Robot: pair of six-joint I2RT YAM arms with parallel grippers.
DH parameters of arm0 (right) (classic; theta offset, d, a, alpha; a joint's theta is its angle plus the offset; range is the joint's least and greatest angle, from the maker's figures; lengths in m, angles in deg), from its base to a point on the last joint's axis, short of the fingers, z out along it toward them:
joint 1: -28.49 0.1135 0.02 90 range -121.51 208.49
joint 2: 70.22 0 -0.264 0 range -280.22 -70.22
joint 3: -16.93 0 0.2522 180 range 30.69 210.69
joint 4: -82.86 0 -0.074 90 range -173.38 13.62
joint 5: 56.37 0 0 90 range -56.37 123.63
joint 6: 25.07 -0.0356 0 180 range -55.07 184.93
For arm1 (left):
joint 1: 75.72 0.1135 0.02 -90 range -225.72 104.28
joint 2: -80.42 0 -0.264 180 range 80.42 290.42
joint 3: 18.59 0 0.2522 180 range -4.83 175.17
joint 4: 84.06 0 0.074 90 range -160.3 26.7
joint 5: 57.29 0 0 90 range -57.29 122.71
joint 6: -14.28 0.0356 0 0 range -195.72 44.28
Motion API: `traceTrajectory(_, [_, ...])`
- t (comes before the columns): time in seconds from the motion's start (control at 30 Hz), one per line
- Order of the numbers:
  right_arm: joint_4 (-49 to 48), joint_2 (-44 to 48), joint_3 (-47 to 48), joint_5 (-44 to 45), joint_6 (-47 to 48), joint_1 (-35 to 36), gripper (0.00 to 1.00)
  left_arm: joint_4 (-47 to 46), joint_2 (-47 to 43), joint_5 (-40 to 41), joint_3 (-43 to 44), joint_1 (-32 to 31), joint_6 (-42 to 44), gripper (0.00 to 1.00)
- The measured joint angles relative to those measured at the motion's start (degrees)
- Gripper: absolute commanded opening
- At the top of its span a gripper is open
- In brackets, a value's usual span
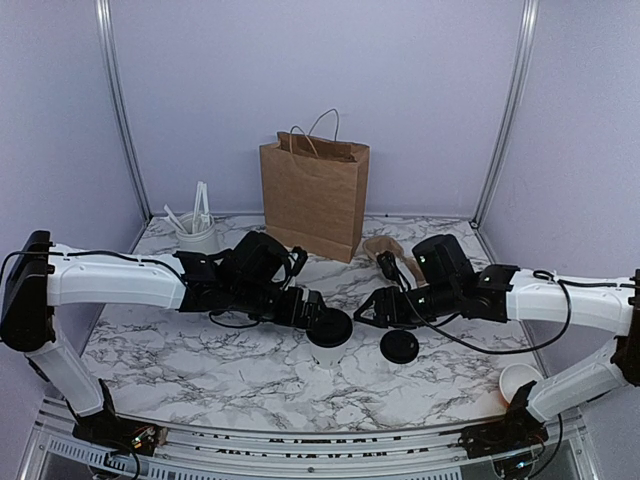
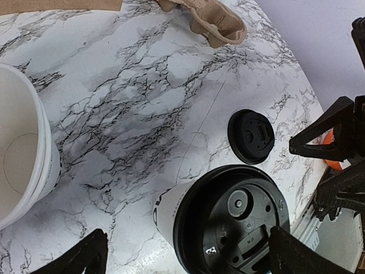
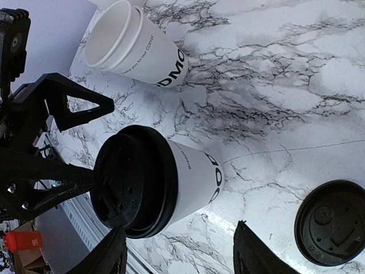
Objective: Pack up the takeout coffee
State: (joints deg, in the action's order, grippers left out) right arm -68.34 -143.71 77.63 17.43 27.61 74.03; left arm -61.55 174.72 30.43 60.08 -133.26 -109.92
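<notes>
The takeout coffee [image 1: 328,338] is a white cup with black lettering and a black lid, upright at the table's middle. It also shows in the left wrist view [image 2: 228,222] and the right wrist view [image 3: 165,182]. My left gripper [image 1: 312,312] is open and hovers over the cup from the left, its jaws spread wide on either side of the lid [image 2: 191,257]. My right gripper [image 1: 372,312] is open and empty just right of the cup [image 3: 179,257]. A loose black lid [image 1: 399,346] lies flat to the right of the cup.
A brown paper bag [image 1: 314,195] stands upright at the back centre. A brown cup carrier lies to its right. A lidless stack of white cups [image 3: 134,45] stands left of the coffee. A cup of stirrers [image 1: 198,238] is back left. Another cup [image 1: 520,380] sits front right.
</notes>
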Motion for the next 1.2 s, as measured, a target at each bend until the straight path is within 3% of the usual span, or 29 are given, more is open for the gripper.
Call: traceTrajectory(1.2, [-4.74, -3.91, -2.62, -3.08, -1.73, -0.15, 0.54, 3.06, 2.43, 3.91, 1.68, -2.58, 1.27, 0.99])
